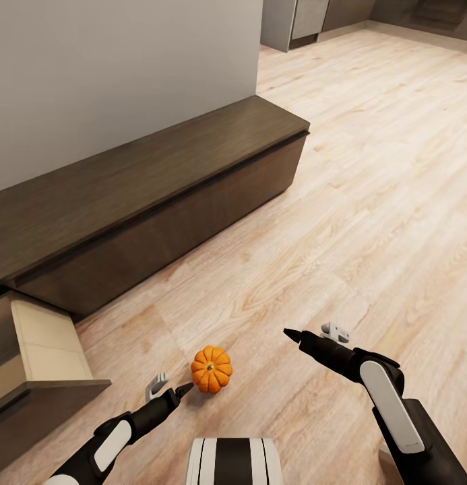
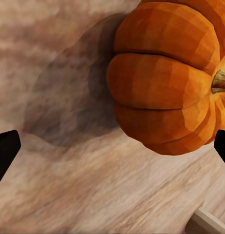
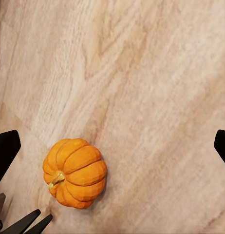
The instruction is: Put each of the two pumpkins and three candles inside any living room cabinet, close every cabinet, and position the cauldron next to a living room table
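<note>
With your left gripper [image 1: 171, 389] spread wide just left of the pumpkin [image 1: 211, 368] on the floor, shift right to centre it between the fingers, then close gently.

Bright, even light; the pumpkin [image 2: 166, 78] casts a soft shadow, its close-up floor [image 2: 68, 185] perhaps slightly blurred.

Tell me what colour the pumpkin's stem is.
Yellowish-brown; the pumpkin stem shows best in the right wrist view.
</note>
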